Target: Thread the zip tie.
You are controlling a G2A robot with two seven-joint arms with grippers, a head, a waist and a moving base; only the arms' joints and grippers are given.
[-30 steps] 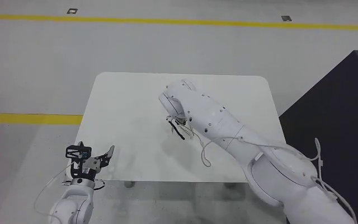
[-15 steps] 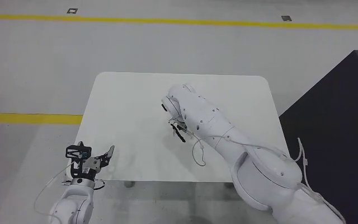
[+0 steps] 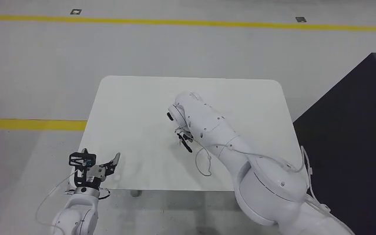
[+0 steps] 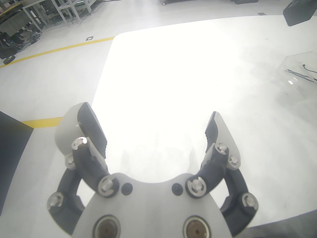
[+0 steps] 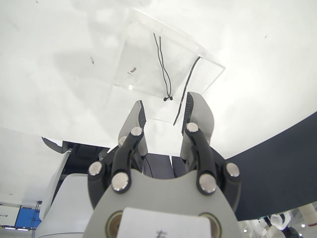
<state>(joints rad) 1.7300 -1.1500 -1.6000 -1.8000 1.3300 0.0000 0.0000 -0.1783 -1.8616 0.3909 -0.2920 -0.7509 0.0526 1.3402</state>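
Zip ties (image 5: 168, 98) loose in clear tray (image 5: 173, 29) near middle of tabletop (image 3: 129, 111), right gripper (image 5: 164, 103) part-open well above. Lower over one only (thicker tie (image 5: 189, 77), seemingly propped on rim), pinch away from head. Left gripper (image 4: 149, 112) wide, by near left corner.
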